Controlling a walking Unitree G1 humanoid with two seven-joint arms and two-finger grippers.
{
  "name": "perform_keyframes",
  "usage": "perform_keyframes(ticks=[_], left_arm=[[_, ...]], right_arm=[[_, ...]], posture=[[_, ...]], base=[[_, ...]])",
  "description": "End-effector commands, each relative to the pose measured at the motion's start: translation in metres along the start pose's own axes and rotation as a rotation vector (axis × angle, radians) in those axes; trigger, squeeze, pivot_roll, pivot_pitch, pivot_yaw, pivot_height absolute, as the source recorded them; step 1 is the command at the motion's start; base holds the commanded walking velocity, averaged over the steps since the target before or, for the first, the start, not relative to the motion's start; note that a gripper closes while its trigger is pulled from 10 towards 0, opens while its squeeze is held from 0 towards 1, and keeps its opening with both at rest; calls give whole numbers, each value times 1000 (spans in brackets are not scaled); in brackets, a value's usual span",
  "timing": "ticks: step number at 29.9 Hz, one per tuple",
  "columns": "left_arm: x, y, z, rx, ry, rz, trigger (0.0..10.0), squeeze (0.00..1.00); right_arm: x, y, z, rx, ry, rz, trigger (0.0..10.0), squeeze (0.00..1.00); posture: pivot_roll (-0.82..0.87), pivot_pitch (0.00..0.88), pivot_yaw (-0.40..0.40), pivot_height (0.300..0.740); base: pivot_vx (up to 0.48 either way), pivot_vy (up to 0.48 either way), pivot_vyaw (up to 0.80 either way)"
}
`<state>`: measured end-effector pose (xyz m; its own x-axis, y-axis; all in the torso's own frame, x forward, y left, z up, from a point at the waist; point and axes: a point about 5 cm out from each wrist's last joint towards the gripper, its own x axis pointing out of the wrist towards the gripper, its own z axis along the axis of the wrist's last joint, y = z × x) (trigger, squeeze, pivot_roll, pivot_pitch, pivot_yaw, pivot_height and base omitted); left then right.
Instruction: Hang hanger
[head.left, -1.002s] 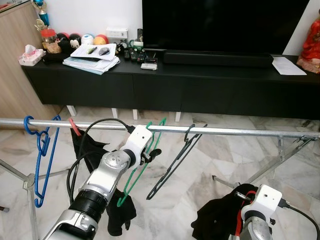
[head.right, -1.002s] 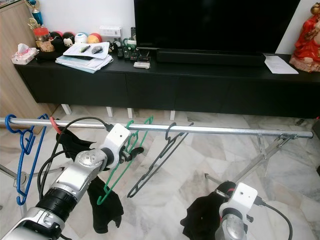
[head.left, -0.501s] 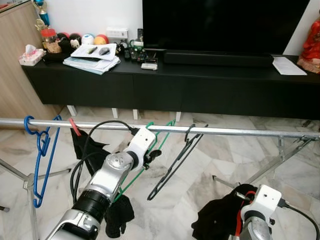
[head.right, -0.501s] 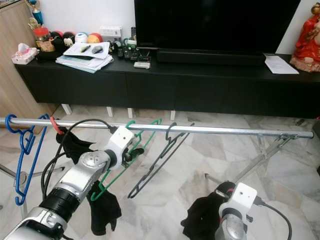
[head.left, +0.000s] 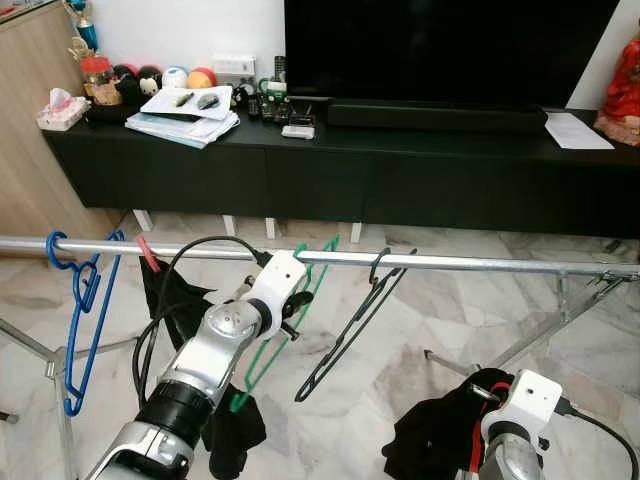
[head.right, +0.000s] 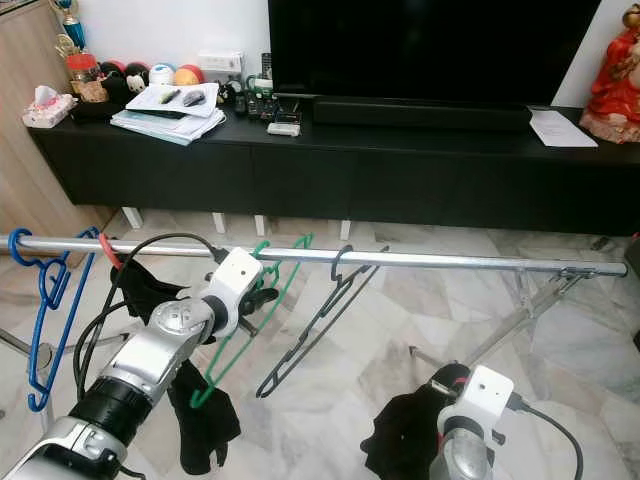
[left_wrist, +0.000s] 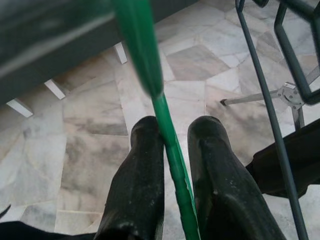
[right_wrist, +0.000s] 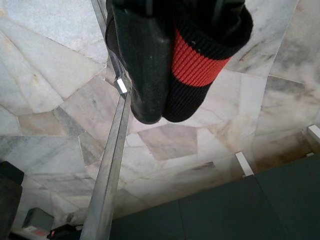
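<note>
A green hanger (head.left: 272, 345) hangs tilted below the metal rail (head.left: 480, 263), its hook (head.left: 300, 251) at the rail. My left gripper (head.left: 298, 302) is partly open around its green bar, just under the rail; in the left wrist view the bar (left_wrist: 172, 165) runs between both black fingers (left_wrist: 137, 185). A black hanger (head.left: 350, 330) hangs on the rail just right of it, and a blue hanger (head.left: 80, 320) at the rail's left end. My right gripper (right_wrist: 165, 107) is low at the right, shut on a black garment with a red stripe (right_wrist: 192, 60).
A dark cloth (head.left: 170, 295) hangs from a red hook left of my left arm. The rail's stand legs (head.left: 545, 325) spread over the marble floor. Behind the rail stands a long black TV cabinet (head.left: 330, 170) with a television and clutter.
My left gripper has drawn back slightly to the left along the rail, and the green hanger hangs steeper than half a second ago. The right arm is unmoved.
</note>
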<state>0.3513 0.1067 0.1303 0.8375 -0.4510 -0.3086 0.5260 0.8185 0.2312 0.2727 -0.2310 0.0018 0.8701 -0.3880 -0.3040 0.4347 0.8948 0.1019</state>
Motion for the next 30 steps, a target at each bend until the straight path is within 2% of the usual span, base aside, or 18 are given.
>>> perform_keyframes(ticks=[1,15,22,25,30], left_arm=[[-4,3,-1,7,8,1,0,0],[-13,0,-10,-16,27,8,0,0],[-19,5,1,-69,-56,59,0,0],[-24,9,7,-119,-120,100,0,0],[-36,9,4,-144,-165,109,0,0]], right_arm=[[1,1,0,-2,9,4,10000,0],[0,1,-1,-6,16,7,10000,0],[0,1,-1,-6,15,5,10000,0],[0,1,-2,-6,16,9,10000,0],[0,1,-2,-7,15,12,10000,0]], posture=[[-51,90,-8,740],[-54,90,-9,740],[-55,81,-7,740],[-57,74,-7,740],[-61,66,-5,740]], base=[[0,0,0],[0,0,0],[0,0,0],[0,0,0],[0,0,0]])
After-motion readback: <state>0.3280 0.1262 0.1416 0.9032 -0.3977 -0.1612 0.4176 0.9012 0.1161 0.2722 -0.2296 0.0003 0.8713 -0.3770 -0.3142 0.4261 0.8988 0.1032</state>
